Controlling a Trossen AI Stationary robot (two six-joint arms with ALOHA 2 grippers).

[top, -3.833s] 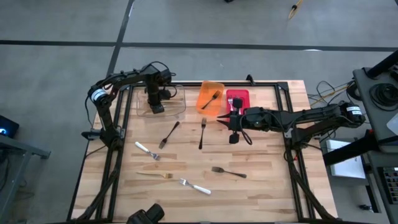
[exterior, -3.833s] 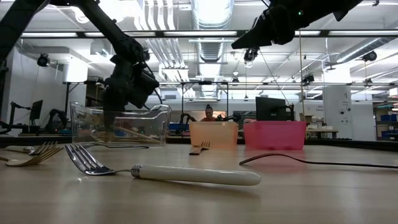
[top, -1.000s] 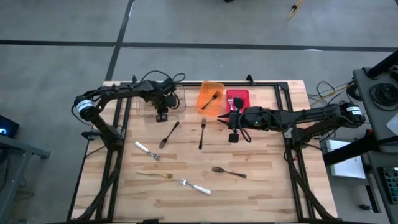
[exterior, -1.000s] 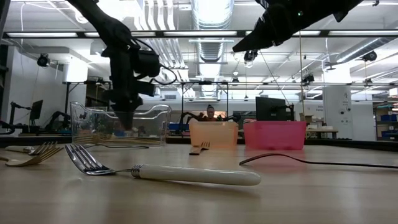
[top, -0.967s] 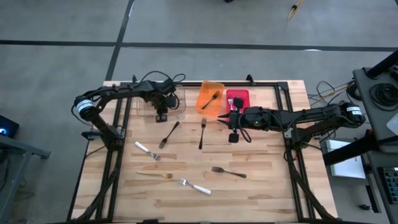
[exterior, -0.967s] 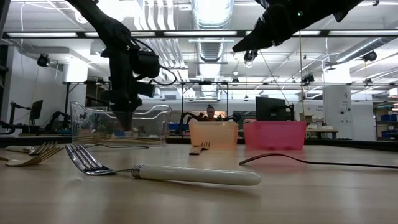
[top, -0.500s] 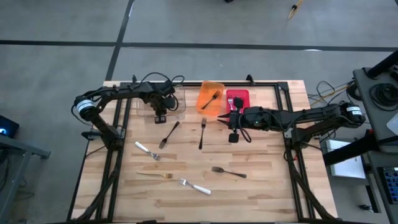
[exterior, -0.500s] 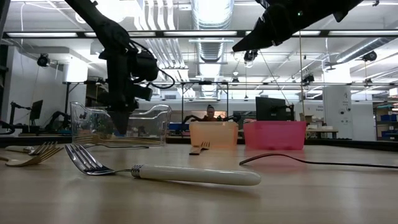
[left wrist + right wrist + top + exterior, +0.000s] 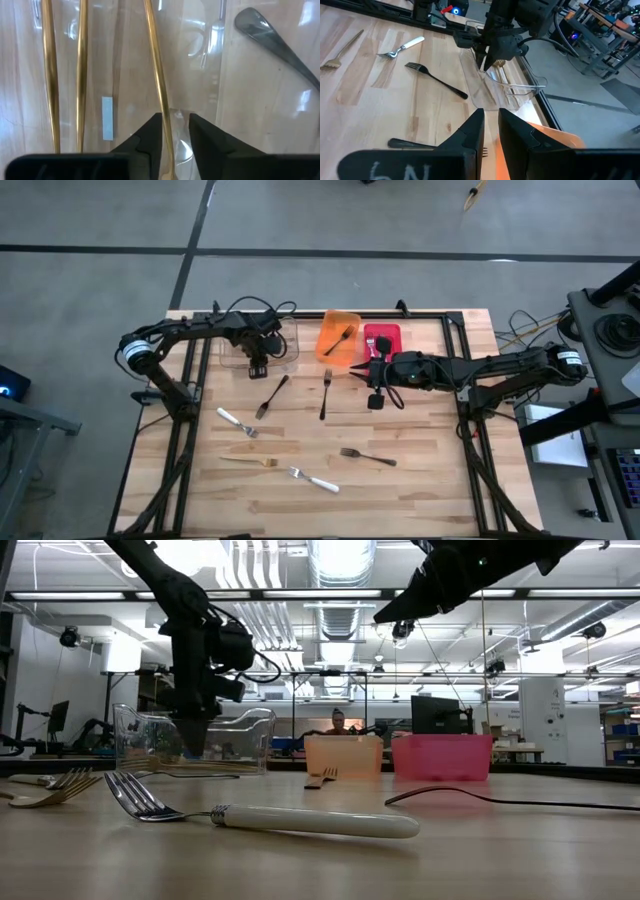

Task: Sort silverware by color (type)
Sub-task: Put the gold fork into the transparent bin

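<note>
My left claw [image 9: 173, 131] hangs low inside the clear bin [image 9: 287, 352] at the table's far left, and its fingers have just begun to part: they now stand slightly open with the gold utensil [image 9: 156, 75] lying loose between them, no longer pinched. I judge that piece delivered; it rests on the bin floor beside two other gold handles [image 9: 50, 80], so the gold group is gathering here. A dark handle [image 9: 272, 40] lies just outside the bin wall.

My right claw [image 9: 374, 379] waits near the middle of the table, by the near end of the red bin [image 9: 393, 332], fingers nearly together and empty as far as I can see. The orange bin [image 9: 348, 317] holds a fork.

Left on the wood: two black forks [image 9: 271, 395] mid-table, a third black one [image 9: 368, 456] nearer the front, a gold fork [image 9: 250, 461] and two pale-handled forks [image 9: 313, 479] toward the front left. The job is roughly half done.
</note>
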